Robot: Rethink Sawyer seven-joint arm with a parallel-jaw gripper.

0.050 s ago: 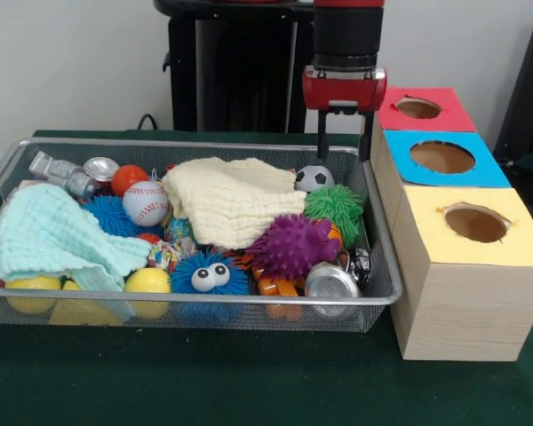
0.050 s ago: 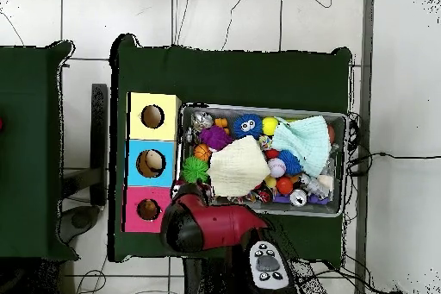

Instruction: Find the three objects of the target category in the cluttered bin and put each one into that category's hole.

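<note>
Above the wire bin's (image 1: 384,297) far right corner, open, empty end effector (image 1: 345,133) beside the red-topped box (image 1: 424,109).

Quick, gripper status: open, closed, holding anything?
Gripper: open and empty, hanging above the far right corner of the wire bin, near the green spiky ball.
</note>
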